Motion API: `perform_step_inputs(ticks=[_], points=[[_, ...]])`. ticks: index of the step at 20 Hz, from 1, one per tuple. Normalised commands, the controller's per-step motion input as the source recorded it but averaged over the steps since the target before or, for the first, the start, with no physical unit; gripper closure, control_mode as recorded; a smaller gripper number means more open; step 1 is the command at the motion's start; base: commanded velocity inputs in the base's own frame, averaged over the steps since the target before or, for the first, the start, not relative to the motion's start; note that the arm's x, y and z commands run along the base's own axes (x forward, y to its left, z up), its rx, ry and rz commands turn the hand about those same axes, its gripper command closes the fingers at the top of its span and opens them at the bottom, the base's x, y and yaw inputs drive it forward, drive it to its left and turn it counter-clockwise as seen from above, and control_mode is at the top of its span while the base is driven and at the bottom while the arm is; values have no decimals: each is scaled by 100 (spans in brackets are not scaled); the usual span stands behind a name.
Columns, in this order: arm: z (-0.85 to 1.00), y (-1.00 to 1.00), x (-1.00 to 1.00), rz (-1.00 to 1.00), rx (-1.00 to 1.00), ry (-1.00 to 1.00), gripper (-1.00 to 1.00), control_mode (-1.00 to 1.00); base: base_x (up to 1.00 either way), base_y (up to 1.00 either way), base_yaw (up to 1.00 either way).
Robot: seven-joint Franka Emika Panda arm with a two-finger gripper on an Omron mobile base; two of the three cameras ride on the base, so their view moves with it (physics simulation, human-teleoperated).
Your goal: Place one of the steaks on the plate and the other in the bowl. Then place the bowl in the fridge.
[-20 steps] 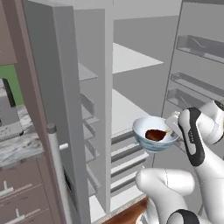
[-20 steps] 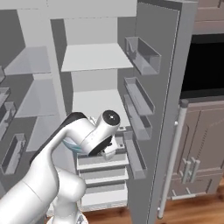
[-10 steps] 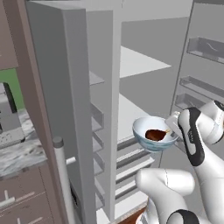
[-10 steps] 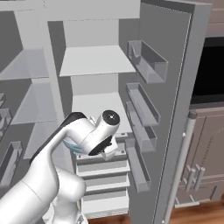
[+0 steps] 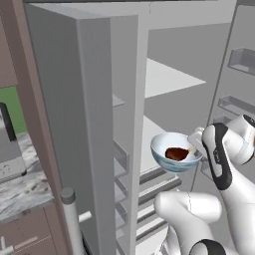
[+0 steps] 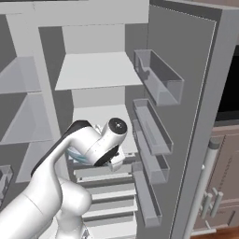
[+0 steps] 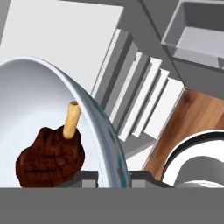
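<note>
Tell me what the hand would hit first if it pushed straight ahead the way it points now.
Probably the white fridge shelf ahead. The hand, shut on the bowl rim, faces into the open fridge, though depth is unclear.

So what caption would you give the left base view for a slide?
Tool pinching the rim of the bowl with a dark drumstick inside, held before the open fridge shelves.

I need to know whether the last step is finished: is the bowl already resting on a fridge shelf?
No, the bowl hangs in the air, its rim pinched by the gripper, in front of the open fridge shelves, with the dark drumstick inside.
</note>
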Motion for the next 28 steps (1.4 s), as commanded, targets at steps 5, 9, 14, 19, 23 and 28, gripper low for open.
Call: perform_step_inputs(ticks=[5, 9, 14, 19, 23, 28], points=[[0, 0, 0, 0, 0, 0, 100, 100, 7, -3, 0], [0, 0, 0, 0, 0, 0, 100, 100, 0, 0, 0], [-6, 2, 0, -3, 0, -1, 100, -100, 0, 0, 0], [-26, 7, 1, -30, 1, -14, 100, -100, 0, 0, 0], [-6, 15, 0, -35, 0, -7, 100, -100, 0, 0, 0], [0, 12, 11, -19, 0, 0, 100, -100, 0, 0, 0]])
